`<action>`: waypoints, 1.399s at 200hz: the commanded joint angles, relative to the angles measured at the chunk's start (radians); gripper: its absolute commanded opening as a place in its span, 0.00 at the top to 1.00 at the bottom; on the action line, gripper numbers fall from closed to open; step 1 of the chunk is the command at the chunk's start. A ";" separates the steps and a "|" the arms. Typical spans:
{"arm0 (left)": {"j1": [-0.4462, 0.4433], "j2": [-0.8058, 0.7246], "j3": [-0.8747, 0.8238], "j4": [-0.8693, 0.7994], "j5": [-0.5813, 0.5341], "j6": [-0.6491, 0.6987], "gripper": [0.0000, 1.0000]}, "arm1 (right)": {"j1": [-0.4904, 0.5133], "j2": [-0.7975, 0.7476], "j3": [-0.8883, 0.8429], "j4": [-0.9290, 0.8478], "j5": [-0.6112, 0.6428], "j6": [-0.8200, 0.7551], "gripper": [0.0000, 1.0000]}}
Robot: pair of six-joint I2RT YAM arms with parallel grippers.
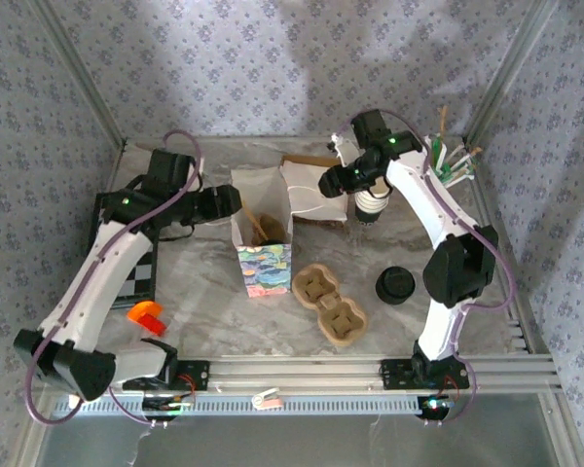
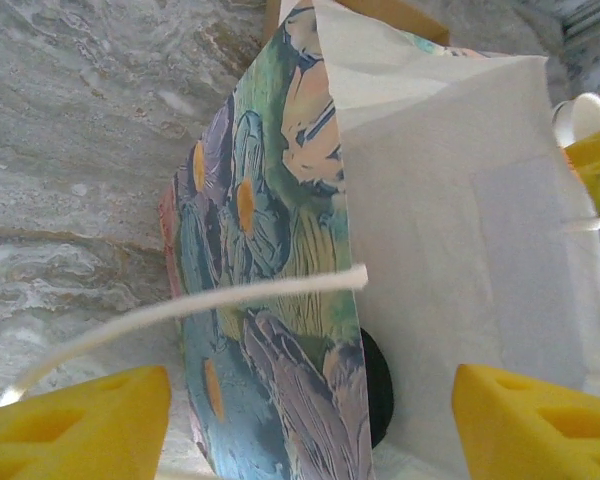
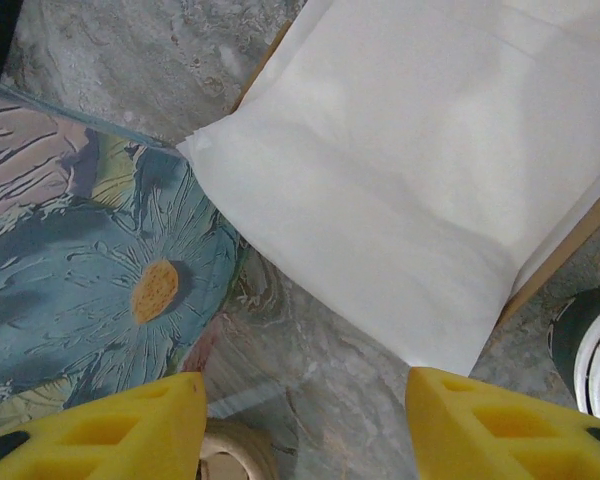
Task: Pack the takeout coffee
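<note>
How far along the packing was could not be judged. The black lids lay on the counter (image 1: pixel 204 282), well to the right of the floral bag (image 1: pixel 263 258) and clear of both arms. Between bag and lids lay the pulp tray (image 1: pixel 328 304), both hollows empty. The bag stood upright with its mouth open; something brown showed inside, too unclear to name.

The left gripper (image 2: pixel 310 415) sat at the bag's left wall, jaws wide either side of the edge and cord handle, clamping nothing. The right gripper (image 3: pixel 305 425) hovered behind the bag's right side, jaws parted and empty.

Dealing with the bag's handles remained.
</note>
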 commanded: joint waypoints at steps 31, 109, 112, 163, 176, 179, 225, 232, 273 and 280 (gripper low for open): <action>-0.019 0.103 0.094 -0.028 -0.030 0.057 0.46 | 0.020 0.026 -0.024 0.044 -0.001 -0.029 0.50; -0.018 0.140 0.170 -0.130 -0.180 0.064 0.99 | 0.074 0.083 -0.064 0.113 0.029 -0.043 0.49; -0.015 0.140 0.173 -0.135 -0.184 0.064 0.99 | 0.079 0.087 -0.064 0.115 0.030 -0.045 0.49; 0.040 0.095 0.160 -0.192 -0.200 0.054 1.00 | 0.139 0.148 -0.043 0.155 0.097 -0.087 0.34; 0.058 0.082 0.153 -0.199 -0.199 0.053 1.00 | 0.157 0.168 -0.033 0.162 0.124 -0.103 0.31; 0.061 0.079 0.151 -0.200 -0.197 0.053 1.00 | 0.161 0.173 -0.029 0.162 0.132 -0.107 0.30; 0.086 0.073 0.149 -0.200 -0.175 0.057 0.78 | 0.207 0.247 0.026 0.162 0.235 -0.134 0.18; 0.087 0.071 0.152 -0.204 -0.174 0.059 0.73 | 0.211 0.257 0.039 0.155 0.248 -0.136 0.17; 0.092 0.045 0.168 -0.223 -0.189 0.064 0.64 | 0.225 0.298 0.076 0.138 0.314 -0.145 0.18; 0.091 0.041 0.172 -0.230 -0.189 0.064 0.63 | 0.224 0.303 0.079 0.136 0.314 -0.150 0.19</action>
